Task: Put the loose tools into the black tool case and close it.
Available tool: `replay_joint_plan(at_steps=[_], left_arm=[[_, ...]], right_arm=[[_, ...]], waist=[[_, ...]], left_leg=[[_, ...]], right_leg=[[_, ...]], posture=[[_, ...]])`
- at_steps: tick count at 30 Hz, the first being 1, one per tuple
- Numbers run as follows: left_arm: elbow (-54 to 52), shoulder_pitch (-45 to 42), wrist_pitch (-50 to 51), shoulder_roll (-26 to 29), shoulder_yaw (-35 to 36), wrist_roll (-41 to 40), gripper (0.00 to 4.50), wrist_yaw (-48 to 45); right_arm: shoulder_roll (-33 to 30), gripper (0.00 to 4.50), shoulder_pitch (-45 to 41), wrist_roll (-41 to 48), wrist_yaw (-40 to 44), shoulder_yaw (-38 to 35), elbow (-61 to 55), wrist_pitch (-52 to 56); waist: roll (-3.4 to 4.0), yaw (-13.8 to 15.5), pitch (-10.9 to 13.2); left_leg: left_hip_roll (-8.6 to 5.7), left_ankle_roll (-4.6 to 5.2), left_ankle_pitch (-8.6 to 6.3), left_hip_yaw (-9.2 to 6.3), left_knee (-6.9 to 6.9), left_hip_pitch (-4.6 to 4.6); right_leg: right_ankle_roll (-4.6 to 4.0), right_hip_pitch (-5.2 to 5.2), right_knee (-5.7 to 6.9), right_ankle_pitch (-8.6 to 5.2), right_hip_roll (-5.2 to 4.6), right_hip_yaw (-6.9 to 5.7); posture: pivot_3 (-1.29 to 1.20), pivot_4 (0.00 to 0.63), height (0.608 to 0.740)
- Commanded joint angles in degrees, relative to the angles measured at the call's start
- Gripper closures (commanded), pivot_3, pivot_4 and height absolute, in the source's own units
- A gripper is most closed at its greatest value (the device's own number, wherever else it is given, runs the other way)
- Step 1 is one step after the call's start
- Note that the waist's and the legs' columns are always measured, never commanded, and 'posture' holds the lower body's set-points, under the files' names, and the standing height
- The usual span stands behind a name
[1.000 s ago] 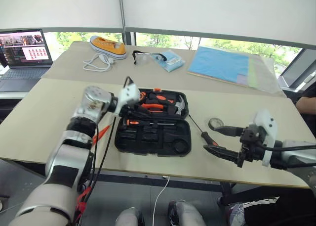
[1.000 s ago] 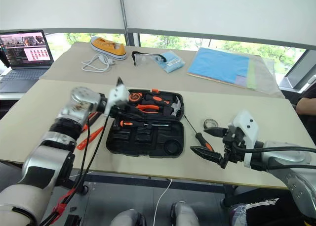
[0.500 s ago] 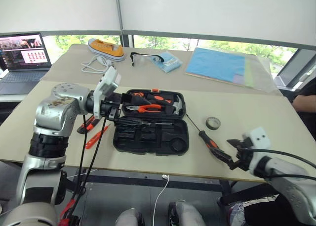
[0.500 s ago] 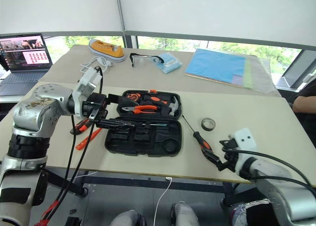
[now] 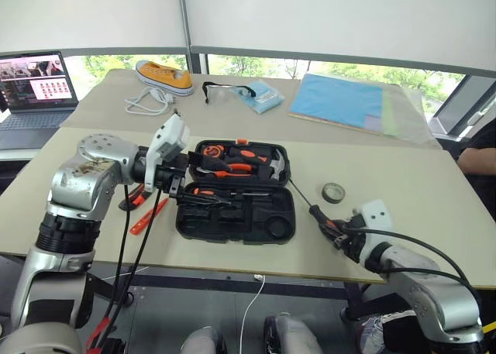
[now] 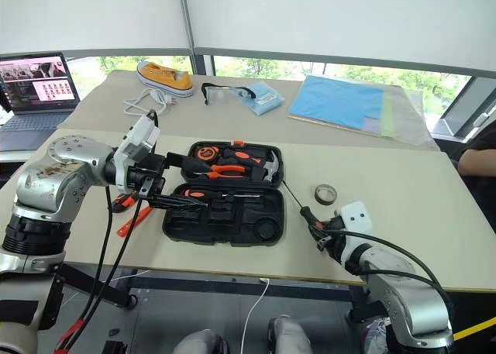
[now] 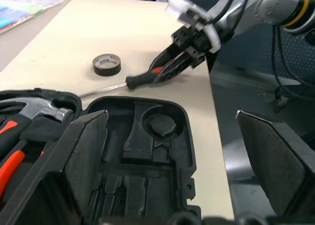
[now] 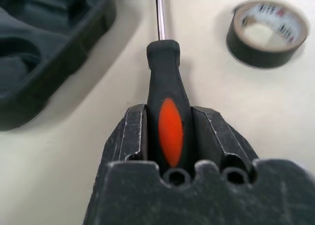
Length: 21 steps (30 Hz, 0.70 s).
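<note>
A tan surface carried the black tool case, lying open w/ both halves flat. The far half held orange-handled pliers and a steel hammer. One screwdriver w/ a black-orange handle lay in the case along the hinge line; most recesses in the near half were bare.

The right hand was clamped on the handle of the second long screwdriver, fingers pressed to both sides of its black-orange grip. This tool lay on the surface just right of the case, steel shaft pointing toward the case's far right corner. Prob. stiff, light, top-heavy at the handle; the rubbery grip looked non-slip, so mid-handle seemed the right hold. The thin shaft could swing or snag on the case rim when lifted.

A small dark tape roll sat near the shaft, apart from it. Light, rigid ring; best pinched across its wall.

The left hand hung over the case's left side, fingers wide apart, holding nothing. Left of the case, partly hidden by that arm, lay the orange-black utility knife and slim orange tester screwdriver; both looked light, hard and low-lying, so prob. awkward to pinch.

Farther back, well apart: a laptop, yellow shoe, white cable, safety glasses, blue folder. Nothing blocked the case except the left arm above it.
</note>
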Motion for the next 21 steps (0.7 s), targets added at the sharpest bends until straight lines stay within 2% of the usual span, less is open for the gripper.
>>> replay_joint_plan(at_steps=[1,4,7,10,14,21], left_arm=[[-0.12,0.4,-1.79,2.03,0.85,0.07,0.0,-0.39],[0.22,0.67,-1.81,3.01,1.66,-0.38,0.0,0.13],[0.35,0.86,-0.61,3.99,3.02,-1.45,0.0,0.95],[-1.66,2.72,0.71,7.88,3.7,-2.93,0.0,-1.89],[-2.15,4.58,1.14,11.07,4.69,-3.54,0.0,-2.48],[-3.72,8.75,0.09,13.51,6.39,-3.48,0.0,-0.96]], right_arm=[[-2.76,3.47,-1.48,7.89,0.74,-9.14,-9.08,6.2],[-0.6,3.47,-7.63,16.89,-0.54,-13.19,-7.97,9.5],[-0.13,3.47,-13.66,18.91,1.56,-9.8,-5.28,9.25],[-6.03,3.47,-19.39,9.77,11.78,4.68,-0.99,1.72],[-8.79,3.47,-28.14,-2.69,23.09,19.75,10.28,-11.91],[-7.68,3.47,-36.95,-18.28,34.34,31.82,27.62,-32.8]], waist=[[0.01,-0.05,0.01],[0.0,-0.18,0.0],[0.03,-0.26,0.0],[0.04,-0.47,0.01],[0.05,-0.27,0.02],[0.06,0.01,0.04]], left_leg=[[-0.01,0.0,0.0,-0.01,-0.01,-0.01],[0.04,0.0,0.0,0.01,0.0,0.02],[0.04,-0.03,0.02,0.01,-0.01,0.08],[0.04,-0.02,0.02,0.02,-0.07,0.12],[0.04,-0.01,0.01,0.01,-0.22,0.12],[-0.1,0.05,-0.03,0.08,-0.18,-0.07]], right_leg=[[0.0,-0.01,0.0,0.0,-0.02,0.0],[0.0,-0.01,0.0,0.0,0.05,0.02],[-0.01,0.0,0.04,0.01,0.06,0.08],[-0.03,0.0,0.03,0.0,0.1,0.08],[-0.11,-0.02,-0.11,-0.06,0.13,-0.02],[-0.08,-0.15,-0.14,-0.06,-0.02,-0.16]], posture=[[0.0,0.15,0.718],[0.0,0.15,0.718],[0.0,0.15,0.718],[0.0,0.15,0.718],[0.0,0.15,0.718],[0.0,0.15,0.718]])
